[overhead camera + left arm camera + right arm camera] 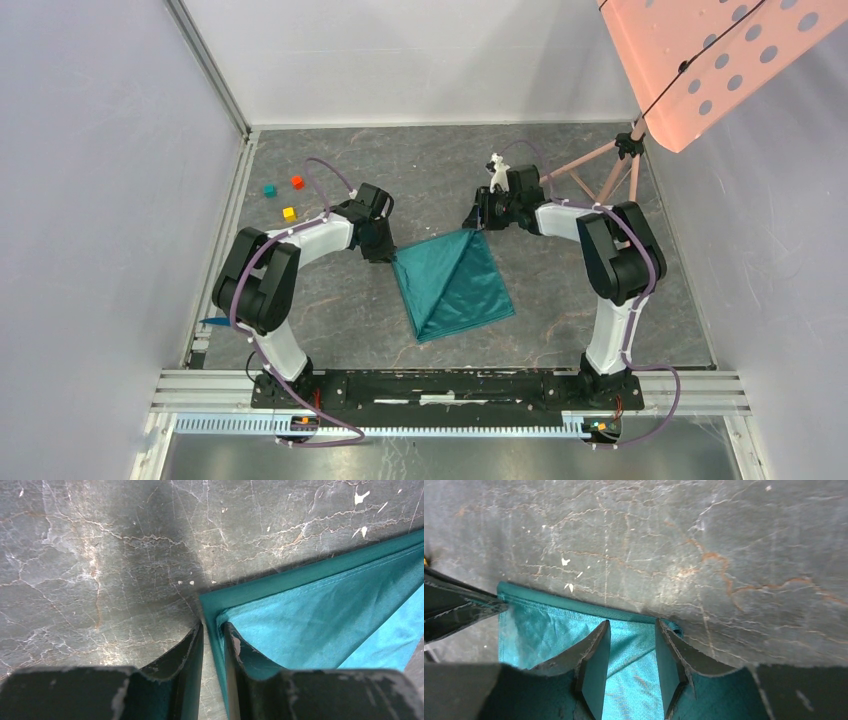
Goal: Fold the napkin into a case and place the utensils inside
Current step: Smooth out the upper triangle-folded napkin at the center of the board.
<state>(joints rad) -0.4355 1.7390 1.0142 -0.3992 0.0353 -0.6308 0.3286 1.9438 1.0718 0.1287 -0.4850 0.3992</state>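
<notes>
— Napkin (455, 285) first: where does it lie from the claws?
— I start at the left claw (212, 627). Its fingers are almost together and the hem of the napkin's left corner passes between them, but it is not clenched on the cloth. From there the napkin spreads to the right and toward the arm bases, flat on the table (560, 190).
— And the right claw (632, 625)?
— It is released. The fingers stand apart over the far corner, the cloth lies flat under the gap, and the folded edge is just beyond the tips. From this claw the napkin runs toward the near side.
— So both are on one edge?
— Yes, the far-left edge, one claw at each end. A crease goes from the far corner to the near corner; this is the long axis.
— And the next move?
— I think each claw must close on its corner, then both carry this edge across the crease. Neither arm is nearer.
</notes>
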